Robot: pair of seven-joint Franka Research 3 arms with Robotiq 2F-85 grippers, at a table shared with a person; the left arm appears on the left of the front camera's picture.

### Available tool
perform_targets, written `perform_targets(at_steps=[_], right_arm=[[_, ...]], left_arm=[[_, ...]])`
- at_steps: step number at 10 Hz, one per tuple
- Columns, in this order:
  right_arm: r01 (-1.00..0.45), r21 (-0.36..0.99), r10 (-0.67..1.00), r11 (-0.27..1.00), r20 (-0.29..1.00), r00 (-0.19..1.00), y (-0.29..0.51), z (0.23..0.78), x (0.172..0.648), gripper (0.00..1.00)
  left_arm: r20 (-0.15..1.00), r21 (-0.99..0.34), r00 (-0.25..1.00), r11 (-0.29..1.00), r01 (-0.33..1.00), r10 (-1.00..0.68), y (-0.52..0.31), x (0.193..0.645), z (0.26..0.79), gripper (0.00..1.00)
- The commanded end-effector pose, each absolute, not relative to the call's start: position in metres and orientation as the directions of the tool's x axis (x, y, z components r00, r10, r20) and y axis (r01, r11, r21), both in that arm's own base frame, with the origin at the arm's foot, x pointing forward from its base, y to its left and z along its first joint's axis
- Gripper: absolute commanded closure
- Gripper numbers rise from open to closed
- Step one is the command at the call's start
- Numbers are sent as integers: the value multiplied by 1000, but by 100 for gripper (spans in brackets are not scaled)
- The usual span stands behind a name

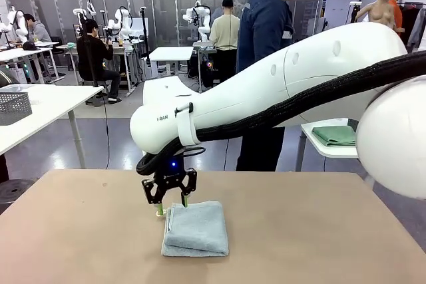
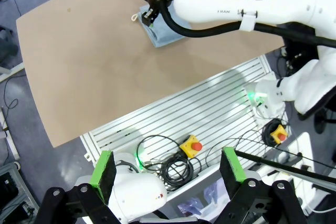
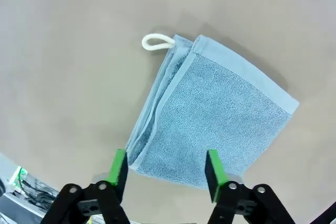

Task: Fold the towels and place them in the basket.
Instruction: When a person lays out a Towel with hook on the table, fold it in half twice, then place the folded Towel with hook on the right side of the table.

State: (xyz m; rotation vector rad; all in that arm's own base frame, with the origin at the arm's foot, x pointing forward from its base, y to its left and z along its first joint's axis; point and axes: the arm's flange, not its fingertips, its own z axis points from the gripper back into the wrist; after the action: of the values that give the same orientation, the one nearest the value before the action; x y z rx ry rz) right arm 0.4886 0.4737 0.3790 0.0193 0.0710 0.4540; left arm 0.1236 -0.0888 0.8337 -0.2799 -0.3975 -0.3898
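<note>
1. Pale blue-grey terry: the folded towel (image 1: 197,229) lies flat on the brown table (image 1: 319,231), well in from every edge, with bare tabletop all round it.
2. Its white loop (image 3: 156,42) pokes out at one corner; in the left wrist view the right arm (image 2: 236,3) hides part of the cloth.
3. The right gripper (image 1: 172,205) hangs over the towel's far left corner, jaws wide, gripping nothing; whether the pads touch the cloth I cannot tell.
4. The left gripper (image 2: 168,169) is spread wide and bare above the slatted base plate (image 2: 210,108), well apart from the towel.
5. The green towel (image 1: 335,135) lies on a side table (image 1: 333,151), partly behind the arm; the picture's left edge cuts off the basket (image 1: 13,106).
</note>
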Motion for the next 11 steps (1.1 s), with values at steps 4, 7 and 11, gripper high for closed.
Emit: perform_targets(at_steps=[4, 7, 11], right_arm=[[-429, 39, 431, 902, -57, 901, 470, 384, 490, 0], [-429, 39, 431, 902, -57, 901, 470, 384, 490, 0], [-429, 39, 431, 902, -57, 901, 470, 384, 490, 0]], left_arm=[[435, -181, 842, 885, 429, -320, -90, 118, 837, 0], [435, -181, 842, 885, 429, -320, -90, 118, 837, 0], [435, -181, 842, 885, 429, -320, -90, 118, 837, 0]])
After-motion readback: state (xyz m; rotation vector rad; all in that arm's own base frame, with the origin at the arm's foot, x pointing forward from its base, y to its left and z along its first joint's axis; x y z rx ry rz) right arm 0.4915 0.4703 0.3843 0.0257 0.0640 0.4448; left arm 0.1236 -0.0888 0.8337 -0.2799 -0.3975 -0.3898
